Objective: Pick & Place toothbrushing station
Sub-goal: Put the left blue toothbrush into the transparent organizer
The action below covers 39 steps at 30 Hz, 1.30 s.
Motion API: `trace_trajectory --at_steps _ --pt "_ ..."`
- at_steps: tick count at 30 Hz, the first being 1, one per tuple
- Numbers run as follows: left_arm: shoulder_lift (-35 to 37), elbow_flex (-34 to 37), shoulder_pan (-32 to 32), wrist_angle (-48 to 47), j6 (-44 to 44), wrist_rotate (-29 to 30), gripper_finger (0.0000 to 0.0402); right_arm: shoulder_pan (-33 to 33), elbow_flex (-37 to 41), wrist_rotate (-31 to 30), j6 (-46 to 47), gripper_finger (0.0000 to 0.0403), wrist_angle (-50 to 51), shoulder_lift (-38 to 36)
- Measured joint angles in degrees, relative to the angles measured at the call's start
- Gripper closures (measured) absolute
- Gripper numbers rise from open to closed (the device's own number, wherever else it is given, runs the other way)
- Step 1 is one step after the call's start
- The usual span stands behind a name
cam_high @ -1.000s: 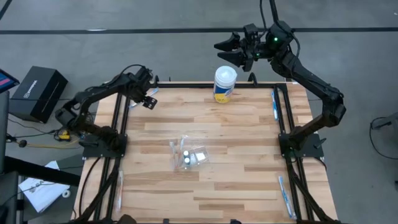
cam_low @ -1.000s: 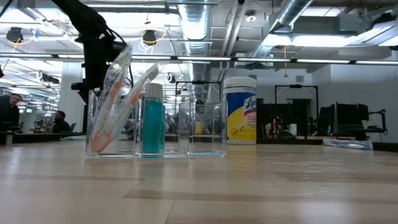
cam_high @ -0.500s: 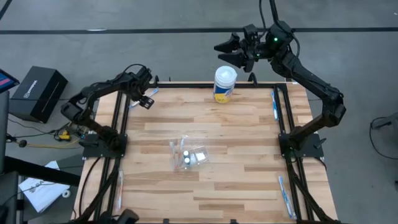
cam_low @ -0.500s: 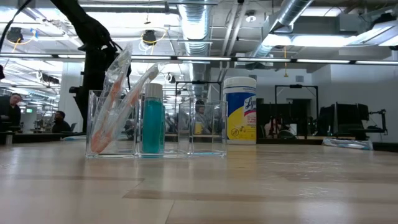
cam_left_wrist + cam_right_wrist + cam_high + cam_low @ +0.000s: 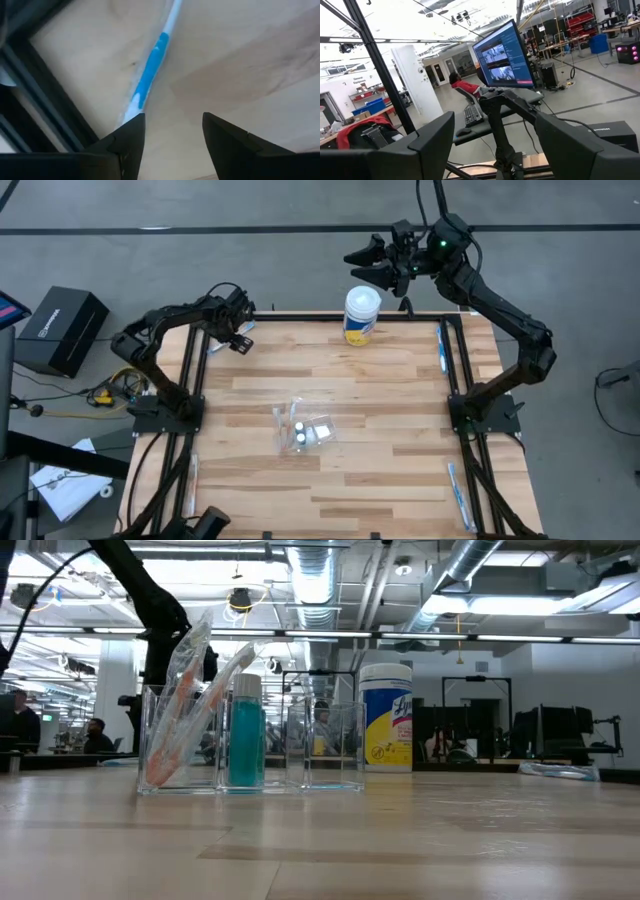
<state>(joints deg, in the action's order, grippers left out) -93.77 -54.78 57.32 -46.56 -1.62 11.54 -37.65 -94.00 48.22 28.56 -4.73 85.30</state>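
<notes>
A blue-and-white toothbrush in a clear wrapper lies flat on the wood at the table's far left corner, beside the black frame rail. My left gripper hangs just above it, pointing down and open. One fingertip is by the brush's end and nothing is between the fingers. A clear organizer stands mid-table. In it, a wrapped orange toothbrush leans in one compartment and a teal tube stands upright. My right gripper waits open, raised beyond the far edge.
A white and yellow wipes canister stands at the far edge. More wrapped toothbrushes lie along the right rail and at the near right. Black frame rails run along both table sides. A black box sits off the table's left.
My left gripper has sunk toward the table at the far left corner, coming down over the blue toothbrush while its arm folded lower. The toothbrush, the organizer and my right arm have kept still.
</notes>
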Motion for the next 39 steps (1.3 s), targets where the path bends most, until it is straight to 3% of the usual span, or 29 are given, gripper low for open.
trace_trajectory --at_steps 8,21,31,39 --pt "-2.7 -3.8 0.2 -0.8 -3.3 -4.8 0.0230 -1.6 0.0 1.6 0.0 0.0134 1.1 0.0" --pt "-4.2 -7.7 5.6 -1.2 -0.9 -4.5 0.0198 -5.4 0.0 7.3 0.0 0.0134 1.7 0.0" --pt "-14.2 -12.8 2.4 -5.0 3.0 -5.6 0.0197 -6.0 0.0 7.5 0.0 0.0134 2.4 0.0" --pt "-17.1 -14.9 3.1 -5.5 2.7 -5.0 0.0197 -6.0 0.0 7.5 0.0 0.0134 4.3 0.0"
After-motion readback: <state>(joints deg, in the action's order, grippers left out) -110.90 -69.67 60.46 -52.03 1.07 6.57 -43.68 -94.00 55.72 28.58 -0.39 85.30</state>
